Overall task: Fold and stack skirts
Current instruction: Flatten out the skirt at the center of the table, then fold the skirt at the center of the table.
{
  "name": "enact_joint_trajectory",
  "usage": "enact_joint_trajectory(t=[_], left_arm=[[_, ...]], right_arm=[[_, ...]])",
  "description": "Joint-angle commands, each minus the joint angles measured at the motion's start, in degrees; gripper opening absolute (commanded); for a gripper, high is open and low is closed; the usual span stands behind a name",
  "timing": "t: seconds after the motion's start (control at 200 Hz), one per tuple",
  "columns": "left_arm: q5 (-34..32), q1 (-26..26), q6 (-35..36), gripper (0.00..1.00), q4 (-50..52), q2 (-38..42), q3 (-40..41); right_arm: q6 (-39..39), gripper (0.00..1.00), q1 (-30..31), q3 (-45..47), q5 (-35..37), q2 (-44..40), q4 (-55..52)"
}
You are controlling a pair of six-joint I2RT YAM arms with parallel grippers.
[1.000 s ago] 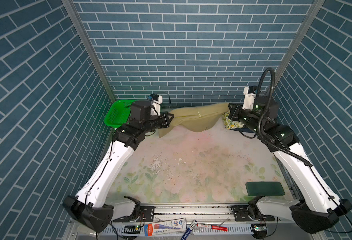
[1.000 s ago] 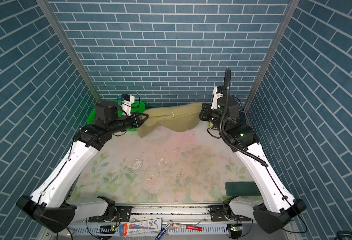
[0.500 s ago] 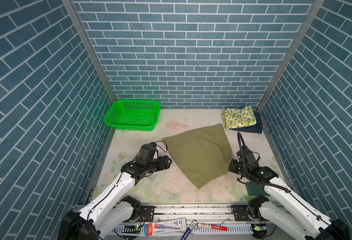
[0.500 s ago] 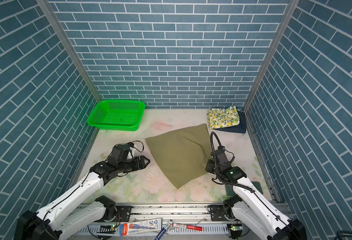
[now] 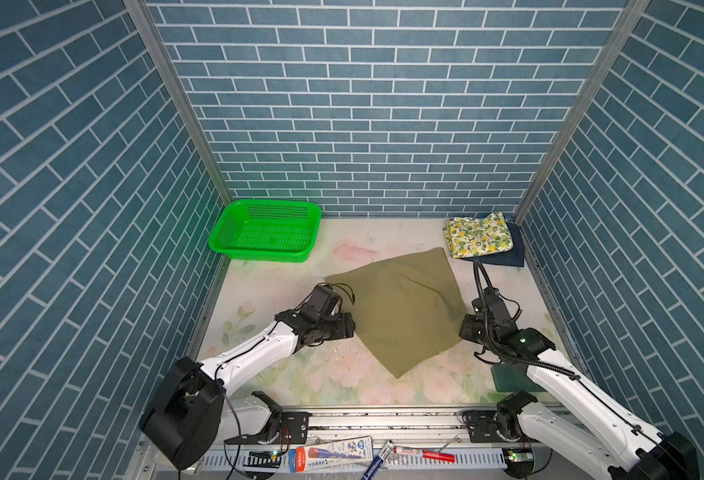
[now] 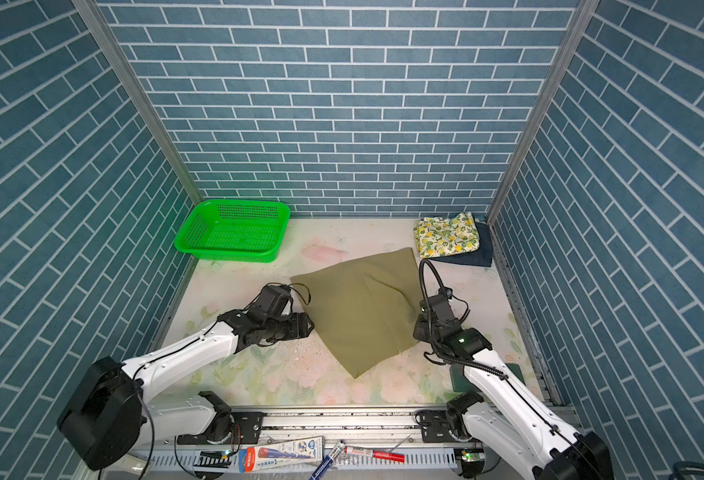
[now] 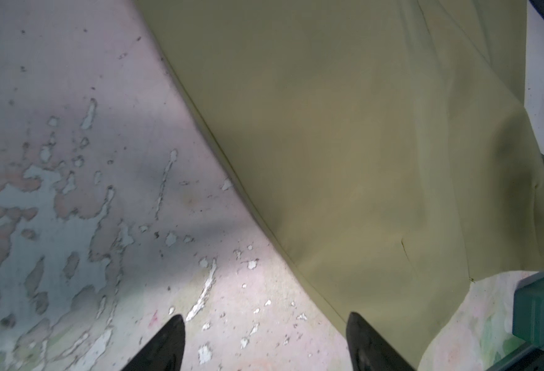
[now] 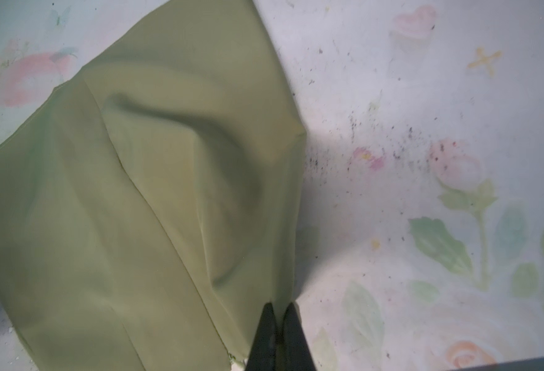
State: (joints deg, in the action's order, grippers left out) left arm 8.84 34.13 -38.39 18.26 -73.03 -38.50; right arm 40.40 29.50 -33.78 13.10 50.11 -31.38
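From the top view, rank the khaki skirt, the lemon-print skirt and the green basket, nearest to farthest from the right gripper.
1. Khaki skirt: pinched in the right gripper, mid-table.
2. Lemon-print skirt: back right corner.
3. Green basket: back left corner.

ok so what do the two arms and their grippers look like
The left arm and right arm have white shells, black joints and bases, and black cables along them. The left gripper and right gripper have black, tapering fingers.

green mesh basket (image 5: 259, 253): back left | dark green block (image 5: 505, 380): front right
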Motion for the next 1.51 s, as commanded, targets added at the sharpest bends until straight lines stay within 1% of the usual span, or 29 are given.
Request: enact_joint_trajectory(t=[0.0, 0.105, 0.125, 0.165, 0.185, 0.225, 0.25, 0.265, 0.28, 0.3, 0.325, 0.34, 0.47, 0.59, 0.64, 0.715, 0.81, 0.925, 1.0, 1.1, 1.245, 1.325, 1.4, 1.5], left_arm=[[-2.3, 0.6, 0.0, 0.79, -2.0, -2.8, -2.7], [-3.7, 0.6, 0.5, 0.79, -1.9, -5.2, -4.2], [-3.9, 0.6, 0.7, 0.79, -1.6, -5.7, -4.5], [-4.2, 0.6, 0.9, 0.79, -1.3, -6.7, -5.3], [-4.3, 0.6, 1.0, 0.79, -1.2, -7.1, -5.7], [-4.5, 0.6, 1.2, 0.79, -1.0, -8.0, -6.5], [-4.6, 0.6, 1.2, 0.79, -0.8, -8.4, -6.9], [-4.8, 0.6, 1.2, 0.79, -0.8, -8.6, -7.1], [-4.8, 0.6, 1.3, 0.79, -0.7, -8.9, -7.4], [-4.9, 0.6, 1.3, 0.79, -0.6, -9.1, -7.7], [-5.1, 0.6, 1.4, 0.8, -0.7, -9.5, -8.0], [-5.1, 0.6, 1.4, 0.79, -0.8, -9.7, -8.2], [-6.7, 0.5, 2.6, 0.79, 0.3, -11.9, -10.9], [-8.7, 0.5, 4.3, 0.79, 1.6, -14.4, -13.3], [-9.1, 0.6, 4.9, 0.79, 1.9, -15.6, -13.8], [-9.2, 0.5, 5.3, 0.79, 2.0, -17.2, -14.1], [-9.2, 0.6, 5.3, 0.79, 1.9, -18.7, -13.9], [-9.8, 0.5, 5.5, 0.8, 1.6, -19.0, -13.5], [-10.1, 0.5, 5.7, 0.79, 1.7, -19.4, -13.5], [-10.2, 0.5, 6.0, 0.79, 1.9, -20.0, -13.8], [-9.7, 0.0, 5.9, 0.8, 1.7, -20.6, -14.0], [-9.7, -0.6, 5.9, 0.8, 1.8, -20.5, -13.9], [-8.6, -1.8, 5.6, 0.8, 1.1, -20.5, -13.4], [-6.9, -3.6, 5.0, 0.8, -0.3, -20.5, -12.5]], right_arm=[[-1.7, 0.0, -0.4, -4.0, 6.1, 1.8, -6.3], [-1.3, 0.0, -1.6, -3.5, 6.8, 3.5, -7.8], [-1.2, 0.05, -2.0, -3.3, 6.4, 3.8, -7.8], [-1.0, 0.22, -2.9, -2.9, 5.8, 4.4, -7.9], [-0.9, 0.33, -3.1, -2.7, 5.5, 4.5, -8.0], [-0.2, 0.59, -3.4, -2.4, 5.7, 4.6, -8.3], [0.1, 0.7, -3.4, -2.2, 6.0, 4.4, -8.5], [0.2, 0.81, -3.4, -2.1, 6.1, 4.2, -8.6], [0.4, 0.87, -3.5, -2.0, 6.2, 3.9, -8.6], [0.5, 0.92, -3.5, -1.9, 6.2, 3.7, -8.5], [0.5, 0.98, -3.6, -1.8, 6.2, 3.2, -8.5], [0.6, 0.99, -3.7, -1.8, 6.2, 3.1, -8.5], [-0.1, 0.98, -5.1, -2.3, 5.4, 2.5, -7.8], [-2.4, 0.94, -8.6, -2.9, -1.7, 5.1, -2.5], [-3.6, 0.9, -10.3, -3.7, -4.7, 7.1, 0.5], [-5.5, 0.84, -12.4, -5.4, -8.8, 11.4, 5.1], [-7.2, 0.81, -14.7, -8.0, -13.1, 17.8, 9.7], [-8.5, 0.76, -19.2, -10.8, -20.1, 25.8, 14.8], [-9.9, 0.73, -21.4, -12.5, -20.9, 30.6, 17.0], [-11.8, 0.69, -24.0, -15.9, -25.3, 37.3, 18.9], [-14.0, 0.64, -24.4, -20.3, -27.6, 44.5, 20.0], [-14.3, 0.62, -24.2, -21.0, -28.9, 47.1, 20.9], [-14.3, 0.55, -24.1, -21.4, -29.8, 49.3, 22.2], [-15.1, 0.29, -23.9, -23.0, -30.1, 52.3, 22.1]])
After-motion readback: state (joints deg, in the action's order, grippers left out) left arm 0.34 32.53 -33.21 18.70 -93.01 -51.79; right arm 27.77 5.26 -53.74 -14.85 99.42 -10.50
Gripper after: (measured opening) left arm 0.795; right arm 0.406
